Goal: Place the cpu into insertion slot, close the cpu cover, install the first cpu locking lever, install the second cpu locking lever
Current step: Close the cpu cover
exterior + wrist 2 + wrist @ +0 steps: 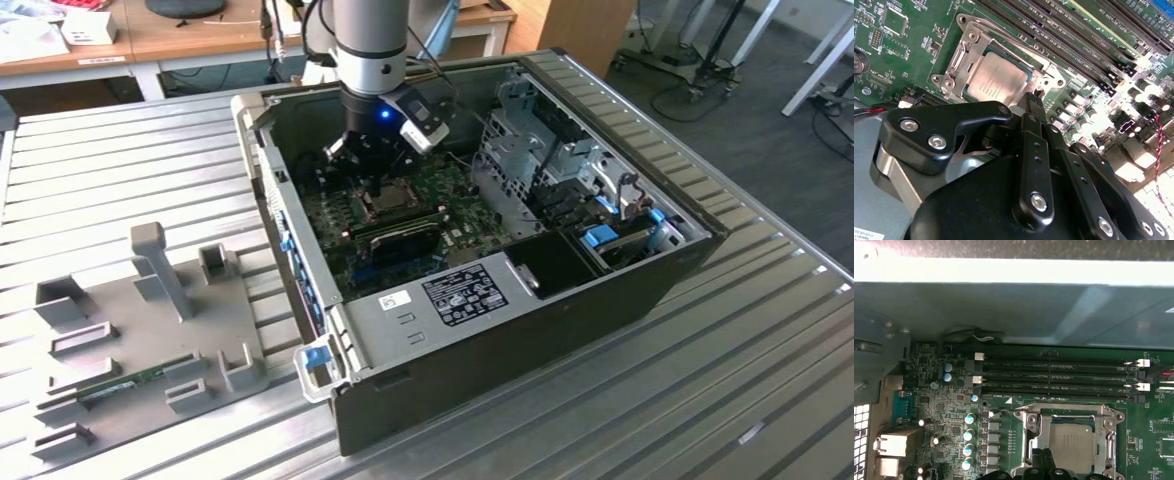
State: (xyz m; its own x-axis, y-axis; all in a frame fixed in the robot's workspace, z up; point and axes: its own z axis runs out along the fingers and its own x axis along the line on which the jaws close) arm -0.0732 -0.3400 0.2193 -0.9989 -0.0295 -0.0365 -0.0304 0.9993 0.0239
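In the exterior view, the arm reaches down into an open computer case (641, 270) lying on a slatted metal table (747, 390). Its gripper (375, 178) hangs just above the insertion slot (391, 203) on the green motherboard (447, 235). A grey fixture tray (120, 385) lies well apart, toward the exterior view's left.

In the second wrist view, the cpu (999, 80) sits in the slot and the cpu cover (958, 59) lies flat, framing it. The black fingers (1033, 150) are drawn together, their tips at the socket's edge just beside the chip.

In the first wrist view, the cpu shows through the cover's window, with the long memory slots (1054, 374) beside the socket.
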